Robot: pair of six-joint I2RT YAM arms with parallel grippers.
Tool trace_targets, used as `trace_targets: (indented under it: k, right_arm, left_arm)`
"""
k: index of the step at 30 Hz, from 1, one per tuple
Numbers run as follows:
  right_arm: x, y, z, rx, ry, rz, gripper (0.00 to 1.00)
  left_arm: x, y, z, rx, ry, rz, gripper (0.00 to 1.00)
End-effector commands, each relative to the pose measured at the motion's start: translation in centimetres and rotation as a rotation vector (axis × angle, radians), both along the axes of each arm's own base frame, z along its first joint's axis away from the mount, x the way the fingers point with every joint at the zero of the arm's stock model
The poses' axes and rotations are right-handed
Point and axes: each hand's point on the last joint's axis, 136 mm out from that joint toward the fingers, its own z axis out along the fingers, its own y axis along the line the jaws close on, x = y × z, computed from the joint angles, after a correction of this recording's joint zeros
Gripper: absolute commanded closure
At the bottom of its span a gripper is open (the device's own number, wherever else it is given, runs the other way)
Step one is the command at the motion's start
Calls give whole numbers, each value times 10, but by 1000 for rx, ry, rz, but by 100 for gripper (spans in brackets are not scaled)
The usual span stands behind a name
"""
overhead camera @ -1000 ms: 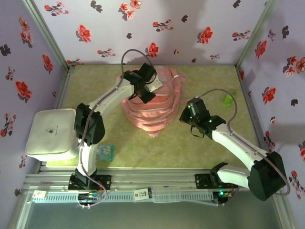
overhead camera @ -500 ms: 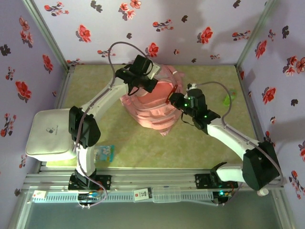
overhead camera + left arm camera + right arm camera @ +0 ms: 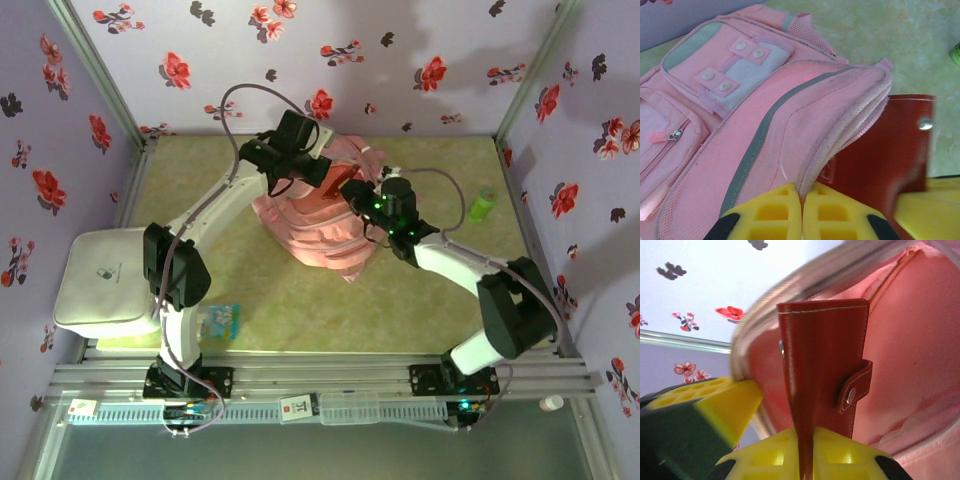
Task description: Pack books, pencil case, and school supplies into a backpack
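Left wrist view has the left gripper (image 3: 801, 200) pinched shut on the zip rim of the large, soft, pale pink fabric backpack (image 3: 740, 125), holding the mouth up. The pack's front pockets lie above and left of those jaws. Just to their right, the flat red square leather piece with a snap clasp (image 3: 880, 150) sits against the opening's lip. In the right wrist view, the right gripper (image 3: 805, 450) is clamped on that piece's lower edge. The piece rises straight above the jaws, with pink lining behind it and the rim curving past its top.

A second ago the right gripper hung just right of the pack, apart from it. Half a second ago it had come nearer, and now it meets the left gripper at the mouth. The left gripper has drawn the rim slightly back. The insertion looks under way but unfinished, since the piece is not yet released.

Counted in the top view, left to right:
- one white rounded rectangular case (image 3: 105, 280), well left of the left jaws
- one small blue packet (image 3: 220, 318), well below them
- one backpack
- one red piece
- one small green object (image 3: 483, 205), well right of the right jaws
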Motion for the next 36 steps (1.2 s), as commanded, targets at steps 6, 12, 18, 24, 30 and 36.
trace_targets:
  k: [6, 12, 18, 24, 30, 36]
  right_arm:
    - [42, 29, 8, 152, -5, 10, 82]
    - [54, 42, 1, 185, 1, 39, 74]
    - [46, 34, 0, 155, 12, 26, 64]
    - [24, 8, 7, 98, -4, -19, 59]
    - [-1, -31, 4, -42, -3, -108, 53]
    - [-17, -74, -10, -273, 52, -211, 45]
  left_arm:
    - [18, -5, 60, -172, -97, 38, 100]
    - [21, 1, 54, -169, -74, 55, 100]
    - [23, 5, 51, -172, -62, 62, 100]
    - [21, 6, 50, -178, -51, 54, 100]
    - [14, 3, 47, -188, -26, 24, 98]
    - [-14, -6, 31, -228, 61, -92, 60]
